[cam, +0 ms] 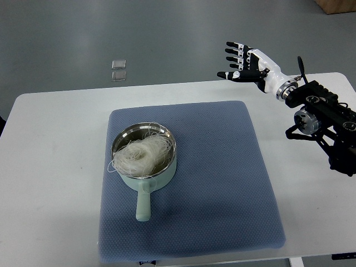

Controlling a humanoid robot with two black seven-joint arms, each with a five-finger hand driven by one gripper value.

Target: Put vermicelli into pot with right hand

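A white surface (55,144) with rounded corners filled most of the steep downward view, with grey floor (167,33) beyond its far edge. A blue-grey quilted mat (222,183) lay across the middle of it, its near edge reaching the surface's near edge, where a small dark tag showed; any writing on the tag was too small to read. No other label or brand could be made out.

A pale green pot (146,169) with a shiny metal interior sat on the left half of the mat, its handle pointing toward the near edge. The vermicelli (139,154), a loose white nest, lay inside the pot, with a few strands trailing over the left rim.

The right robot hand (240,60), black and white, hovered above the far right edge of the surface, well apart from the pot, its fingers spread and holding nothing. Its dark arm entered from the right side.

The right half of the mat and the left strip of surface lay bare. Two small clear squares (118,69) rested on the floor beyond the surface.
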